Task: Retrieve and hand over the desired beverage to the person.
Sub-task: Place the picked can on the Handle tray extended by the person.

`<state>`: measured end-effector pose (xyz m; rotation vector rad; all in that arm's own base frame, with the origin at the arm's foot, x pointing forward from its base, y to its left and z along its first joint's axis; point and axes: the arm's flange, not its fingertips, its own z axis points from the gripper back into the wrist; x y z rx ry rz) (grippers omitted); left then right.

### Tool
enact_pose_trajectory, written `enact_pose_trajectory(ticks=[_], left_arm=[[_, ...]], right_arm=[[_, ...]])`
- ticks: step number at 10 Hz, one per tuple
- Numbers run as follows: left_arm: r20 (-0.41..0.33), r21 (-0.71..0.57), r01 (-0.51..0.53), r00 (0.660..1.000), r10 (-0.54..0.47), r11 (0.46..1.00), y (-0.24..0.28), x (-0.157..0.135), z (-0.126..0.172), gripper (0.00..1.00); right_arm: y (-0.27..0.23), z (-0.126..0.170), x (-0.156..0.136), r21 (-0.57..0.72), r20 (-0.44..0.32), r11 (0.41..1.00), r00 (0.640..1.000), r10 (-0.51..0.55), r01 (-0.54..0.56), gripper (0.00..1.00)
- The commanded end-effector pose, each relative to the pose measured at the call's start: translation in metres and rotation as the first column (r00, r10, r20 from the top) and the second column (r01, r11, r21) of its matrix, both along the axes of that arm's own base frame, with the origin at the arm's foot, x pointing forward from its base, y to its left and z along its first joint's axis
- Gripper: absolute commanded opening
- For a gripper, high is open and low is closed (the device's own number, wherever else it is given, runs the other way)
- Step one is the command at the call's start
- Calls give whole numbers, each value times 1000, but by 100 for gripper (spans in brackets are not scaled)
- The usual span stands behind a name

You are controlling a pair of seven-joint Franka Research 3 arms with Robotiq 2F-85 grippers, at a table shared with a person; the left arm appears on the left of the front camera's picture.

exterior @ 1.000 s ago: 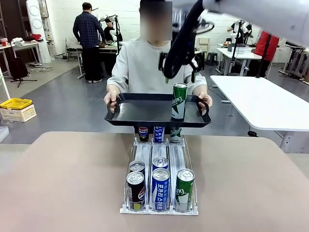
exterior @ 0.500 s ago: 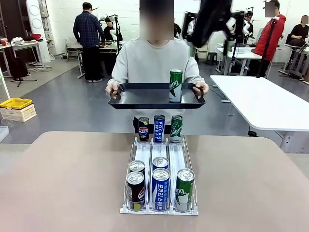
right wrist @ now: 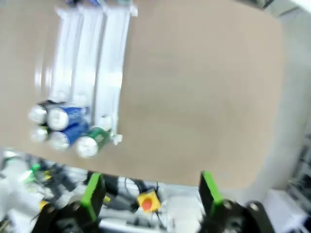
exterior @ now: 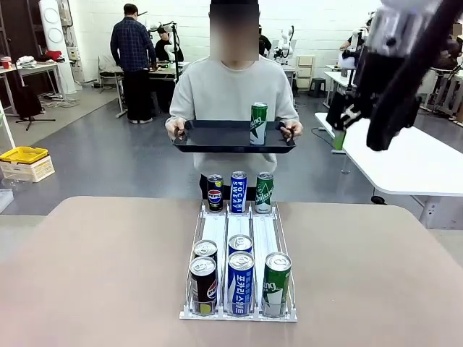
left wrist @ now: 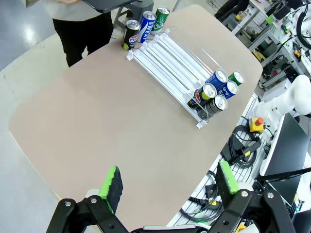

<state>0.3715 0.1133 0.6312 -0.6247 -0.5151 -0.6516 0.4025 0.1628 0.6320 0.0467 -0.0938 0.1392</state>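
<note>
Matte tabletop [exterior: 94,275], flat tray [exterior: 217,137], cylindrical green can [exterior: 258,123]

The table [exterior: 87,275] top is matt, smooth and tan. The cans [exterior: 240,283] are shiny metal with glossy print, in a clear plastic rack [exterior: 215,230]. The person [exterior: 231,94] wears soft grey cloth and holds a dark, dull plastic tray [exterior: 217,137]. My left pincer [left wrist: 169,177] has matt green pads [left wrist: 112,182].

Open-plan robotics lab.
White work tables [exterior: 405,155] on a grey floor [exterior: 101,159], people at benches [exterior: 132,61], loose cables [left wrist: 241,145], a red stop button [left wrist: 256,122].
</note>
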Motion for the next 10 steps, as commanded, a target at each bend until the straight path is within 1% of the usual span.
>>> enact_pose_trajectory(ticks=[1,2,3,4,9,10], left_arm=[[8,-13,11,1000,-10,1000,1,-1,1,100],[8,-13,11,1000,-10,1000,1,-1,1,100],[8,-13,11,1000,-10,1000,1,-1,1,100],[8,-13,11,1000,-10,1000,1,-1,1,100],[8,-13,11,1000,-10,1000,1,-1,1,100],[8,-13,11,1000,-10,1000,1,-1,1,100]], right_arm=[[-9,-10,-7,46,-10,999,1000,4,-4,100],[-14,-12,-5,56,-28,998,999,-15,17,100],[-16,-14,-2,15,-59,998,996,-64,65,100],[-8,-13,-5,3,-18,1000,1000,-10,10,100],[-8,-13,-5,-1,-24,1000,1000,-16,16,100],[-22,-13,-13,58,22,995,996,83,-84,100]])
